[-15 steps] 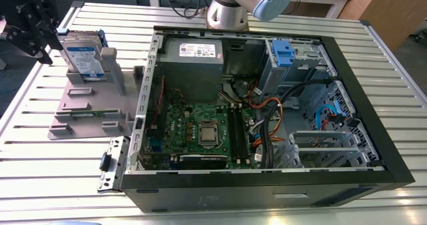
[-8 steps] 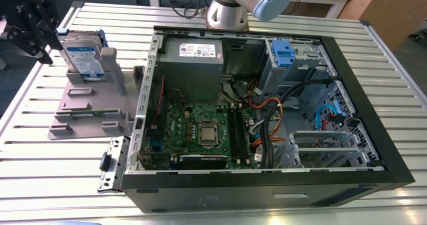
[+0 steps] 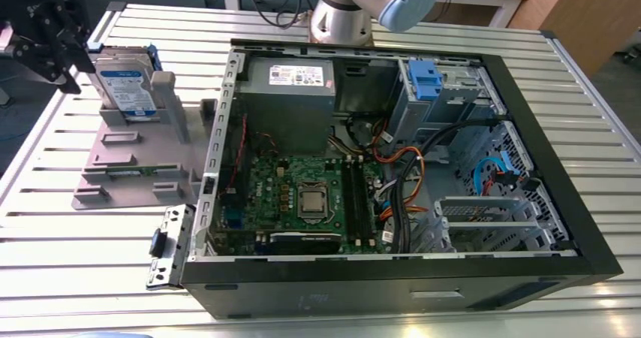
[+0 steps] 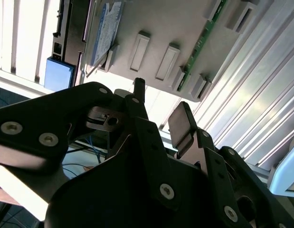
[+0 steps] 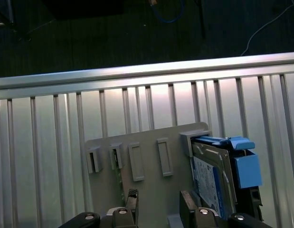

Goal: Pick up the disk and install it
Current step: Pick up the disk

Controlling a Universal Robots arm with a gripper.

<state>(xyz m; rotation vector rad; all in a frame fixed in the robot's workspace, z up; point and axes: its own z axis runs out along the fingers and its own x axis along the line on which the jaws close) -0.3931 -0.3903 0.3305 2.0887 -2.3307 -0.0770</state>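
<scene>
The disk (image 3: 128, 84) stands on edge in a grey holder (image 3: 130, 161) on the exterior view's left, beside the open computer case (image 3: 401, 278). It is silver-grey with a white and blue label and a blue bracket around it. My black gripper (image 3: 62, 56) hangs just to the exterior view's left of the disk, apart from it. In the first wrist view the gripper (image 5: 160, 203) is open, with the disk (image 5: 214, 176) off to one side of the fingers (image 5: 188, 202). The second wrist view shows the open gripper (image 4: 161, 108) above the holder (image 4: 184, 33), with nothing between its fingers.
Inside the case sit a grey power supply box with a white sticker (image 3: 290, 79), a motherboard (image 3: 300, 195), cables (image 3: 410, 173) and a drive bay with a blue clip (image 3: 425, 79). The slatted metal table (image 3: 80, 248) ends close behind the holder, with dark floor (image 5: 137, 33) beyond.
</scene>
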